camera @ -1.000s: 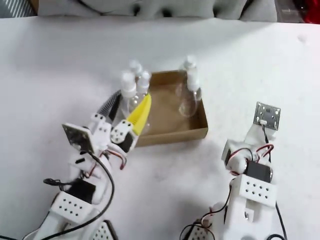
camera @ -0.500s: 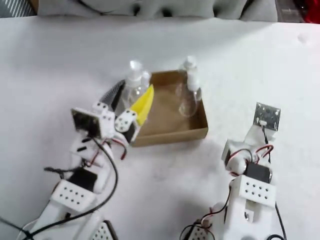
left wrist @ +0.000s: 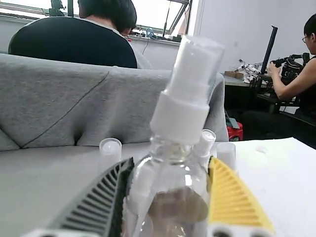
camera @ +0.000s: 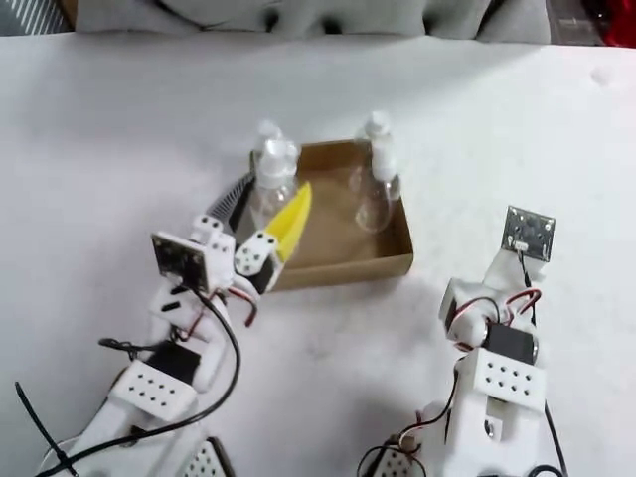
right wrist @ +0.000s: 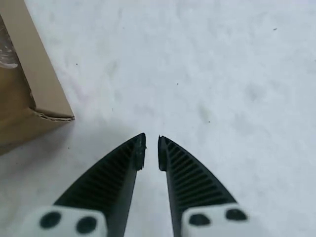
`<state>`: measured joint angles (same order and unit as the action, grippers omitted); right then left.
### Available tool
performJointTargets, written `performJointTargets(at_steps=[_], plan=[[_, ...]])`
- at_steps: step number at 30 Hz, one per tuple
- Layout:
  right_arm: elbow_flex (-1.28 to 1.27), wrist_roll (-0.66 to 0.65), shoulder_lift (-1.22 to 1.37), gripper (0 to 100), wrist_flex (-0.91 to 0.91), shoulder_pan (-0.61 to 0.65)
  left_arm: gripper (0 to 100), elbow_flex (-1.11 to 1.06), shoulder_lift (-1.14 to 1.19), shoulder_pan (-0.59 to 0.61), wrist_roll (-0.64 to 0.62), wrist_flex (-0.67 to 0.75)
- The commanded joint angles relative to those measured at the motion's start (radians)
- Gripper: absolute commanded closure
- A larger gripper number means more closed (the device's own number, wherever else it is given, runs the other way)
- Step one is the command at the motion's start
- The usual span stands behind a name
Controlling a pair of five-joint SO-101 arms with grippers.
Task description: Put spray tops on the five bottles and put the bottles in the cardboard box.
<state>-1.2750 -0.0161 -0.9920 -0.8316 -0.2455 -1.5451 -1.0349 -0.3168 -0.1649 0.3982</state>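
My left gripper (camera: pixel 275 191) is shut on a clear bottle (camera: pixel 270 187) with a white spray top (left wrist: pixel 185 94), holding it upright between the black and yellow fingers (left wrist: pixel 232 197) at the left wall of the cardboard box (camera: pixel 343 260). Whether the bottle is inside the wall I cannot tell. Another capped bottle (camera: pixel 266 132) stands just behind it. Two capped bottles (camera: pixel 379 199) stand inside the box at its right side, and their tops (left wrist: pixel 205 141) show beyond the held bottle. My right gripper (right wrist: pixel 151 150) is shut and holds nothing, low over the white table near the box's front right corner (right wrist: pixel 37 106).
The white table (camera: pixel 497 119) spreads to the right of and behind the box. A grey sofa back (left wrist: pixel 59 108) runs along the table's far edge. The right arm (camera: pixel 502 348) sits at the front right, and the left arm's cables (camera: pixel 214 338) trail at the front left.
My left gripper has carried the bottle a little to the right, toward the box's left wall, and the arm has swung with it. The right arm has not moved.
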Motion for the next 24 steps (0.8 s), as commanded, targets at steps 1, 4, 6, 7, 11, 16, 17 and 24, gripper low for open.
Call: performJointTargets(at_steps=[1, 4, 6, 7, 11, 16, 17, 24], plan=[[0.008, -0.003, -0.01, 98.1, 0.016, 0.005, 98, 0.006, 0.007, 0.01, 0.011, 0.034], [0.006, -0.003, -0.01, 98.1, 0.016, 0.005, 98, 0.006, 0.007, 0.008, 0.011, 0.034], [0.006, -0.003, -0.01, 98.1, 0.016, 0.005, 98, 0.009, 0.015, 0.007, 0.011, 0.035], [0.006, -0.003, -0.01, 98.1, 0.016, 0.005, 98, 0.014, 0.031, 0.008, 0.011, 0.038], [0.006, -0.003, -0.01, 98.1, 0.016, 0.005, 98, 0.038, 0.168, 0.008, 0.011, 0.112], [0.006, -0.003, -0.01, 98.1, 0.016, 0.005, 98, 0.04, 0.367, 0.002, 0.011, 0.325], [0.006, -0.003, -0.01, 98.1, 0.016, 0.005, 98, 0.04, 0.4, 0.002, 0.011, 0.351], [0.006, -0.008, -0.01, 98.1, 0.016, 0.005, 98, 0.041, 0.562, 0.01, 0.011, 0.503]])
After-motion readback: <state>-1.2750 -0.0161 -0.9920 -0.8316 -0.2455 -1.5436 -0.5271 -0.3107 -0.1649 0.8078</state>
